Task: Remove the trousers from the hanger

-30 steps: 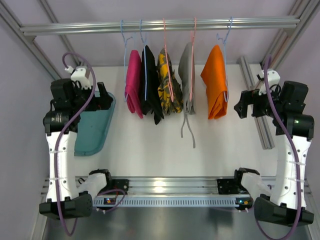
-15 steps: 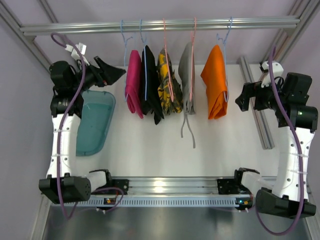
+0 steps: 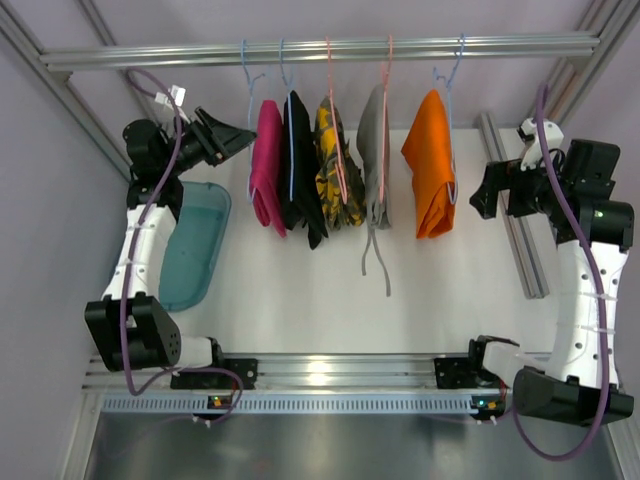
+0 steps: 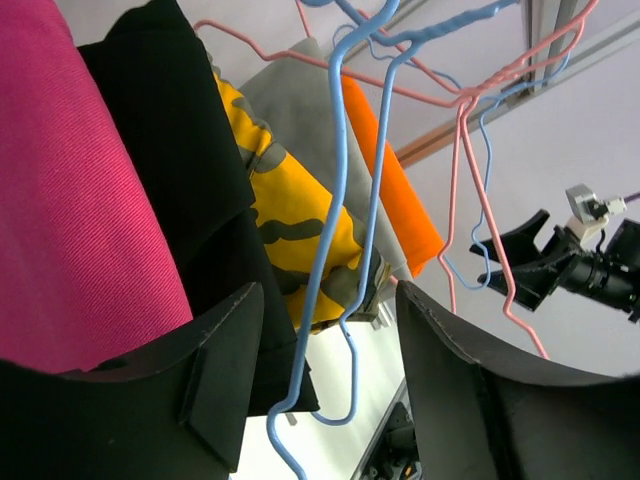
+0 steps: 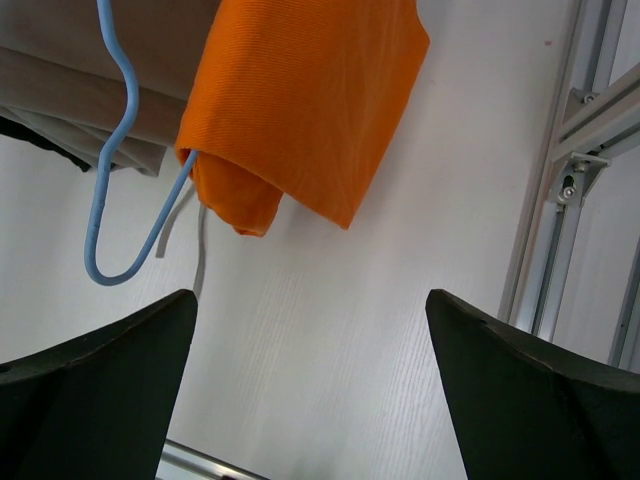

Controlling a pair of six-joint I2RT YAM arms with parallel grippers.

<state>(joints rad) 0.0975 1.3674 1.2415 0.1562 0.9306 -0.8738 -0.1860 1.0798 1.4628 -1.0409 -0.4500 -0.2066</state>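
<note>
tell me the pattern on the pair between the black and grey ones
Camo pair: yellow with dark olive blotches, clearest in the left wrist view.

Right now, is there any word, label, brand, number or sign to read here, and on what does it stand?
None: no text can be read in any view. The magenta-pink cloth trousers, the black cloth trousers and the teal plastic tray show no print or label.

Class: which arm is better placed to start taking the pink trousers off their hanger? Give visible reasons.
Left. The left arm has its open jaws right beside the magenta-pink trousers; the right arm sits far off, open jaws near the orange garment.
</note>
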